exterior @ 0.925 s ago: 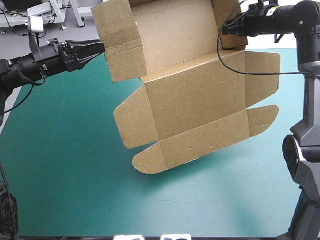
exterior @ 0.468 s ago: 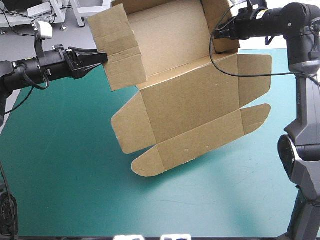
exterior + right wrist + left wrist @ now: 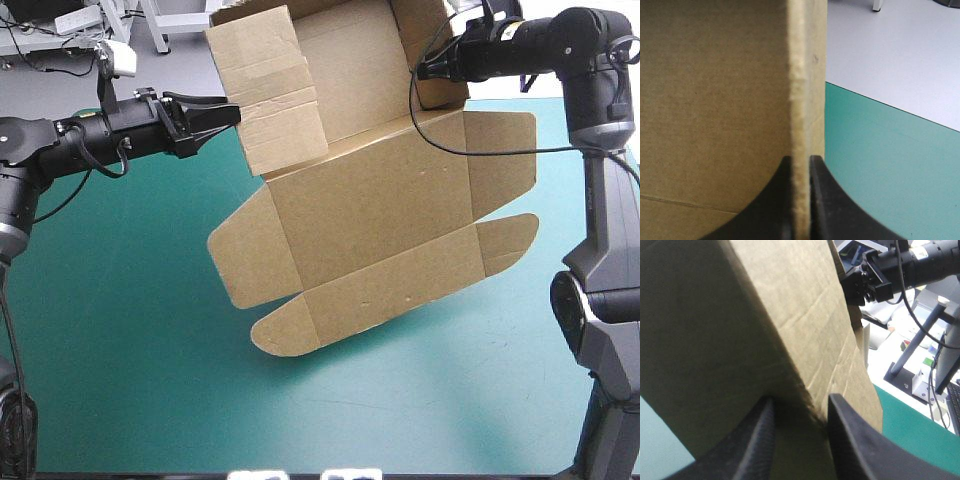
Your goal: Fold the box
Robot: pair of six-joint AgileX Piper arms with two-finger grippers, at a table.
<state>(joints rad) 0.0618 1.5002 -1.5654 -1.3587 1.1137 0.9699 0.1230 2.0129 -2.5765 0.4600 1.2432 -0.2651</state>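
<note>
The brown box (image 3: 370,200), a cut sheet of board, hangs tilted above the teal-green table (image 3: 120,340) and clear of it, with its 2 rounded flaps toward 7 and 3 o'clock. The left gripper (image 3: 228,110) is still part open at the bent side flap at the sheet's 10 o'clock. The right gripper (image 3: 420,72) clamps a wall edge at 1 o'clock, its fingers nearly closed on the board. The board looks light and stiff but hinges freely at its creases, so holds near an edge beside a crease should steer it best.

The box (image 3: 370,200) hangs above the table (image 3: 120,350), between left pincer (image 3: 232,112) and right pincer (image 3: 421,72).
</note>
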